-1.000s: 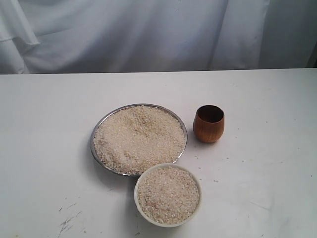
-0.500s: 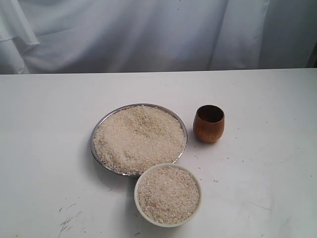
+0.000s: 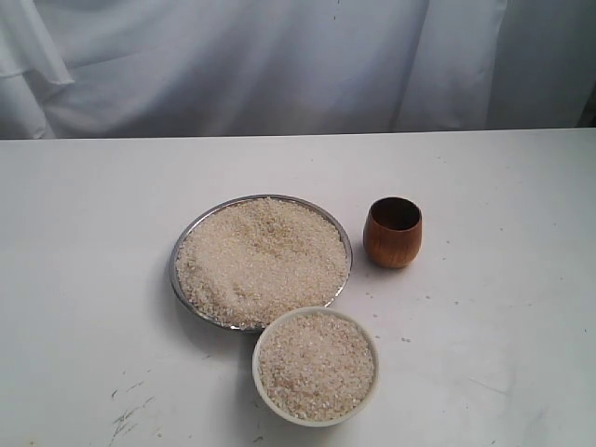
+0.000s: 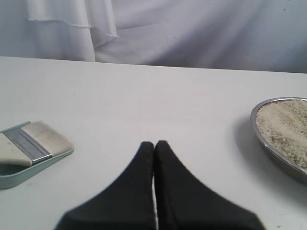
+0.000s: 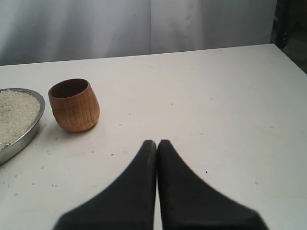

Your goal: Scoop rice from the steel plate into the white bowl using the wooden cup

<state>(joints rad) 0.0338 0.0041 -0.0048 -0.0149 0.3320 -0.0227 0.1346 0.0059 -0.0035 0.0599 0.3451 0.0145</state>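
Upright on bench (image 3: 484, 186), just right of steel plate (image 3: 200, 222), farther than white bowl (image 3: 317, 310): wooden cup (image 3: 392, 232). Probably light, rigid, glossy-slick; best pinched over one wall at the rim. Closed tight, empty: left pincer (image 4: 154, 143), right pincer (image 5: 157, 143).

One steel plate (image 3: 174, 279), one white bowl (image 3: 255, 371), one wooden cup (image 3: 392, 237), one brush (image 4: 33, 141), one dustpan (image 4: 19, 173).

Bare table (image 3: 503, 279) surrounds wooden cup (image 3: 392, 232); steel plate (image 3: 174, 270) nearby
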